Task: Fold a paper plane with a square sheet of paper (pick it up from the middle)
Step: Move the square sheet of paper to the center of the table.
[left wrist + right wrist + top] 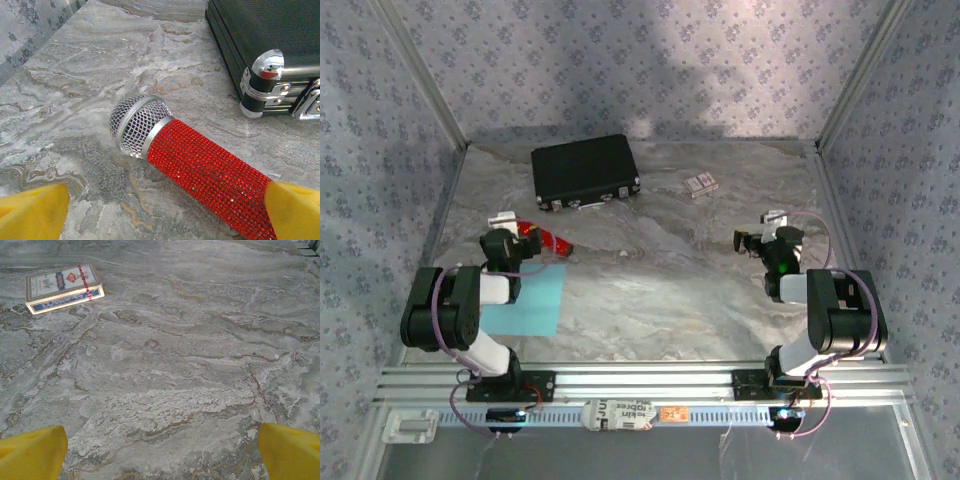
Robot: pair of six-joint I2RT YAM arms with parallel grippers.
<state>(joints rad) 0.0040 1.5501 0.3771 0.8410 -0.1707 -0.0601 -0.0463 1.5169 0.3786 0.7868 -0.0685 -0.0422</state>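
While both jaws gape empty: one light cyan-blue square paper sheet (527, 300) at near-left counter (670, 290) edge — one black case (585, 170), one red glitter microphone (200, 172), one patterned card box (64, 287); centre open.

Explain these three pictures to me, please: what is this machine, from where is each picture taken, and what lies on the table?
Two robot arms stand at a marbled table. One picture looks down from above; the other two come from cameras on the wrists, where the yellow shapes are fingertips. The left gripper and the right gripper are both open and hold nothing. On the table lie a light blue sheet of paper, flat and partly under the left arm, a red glitter microphone, a black case and a small card box.
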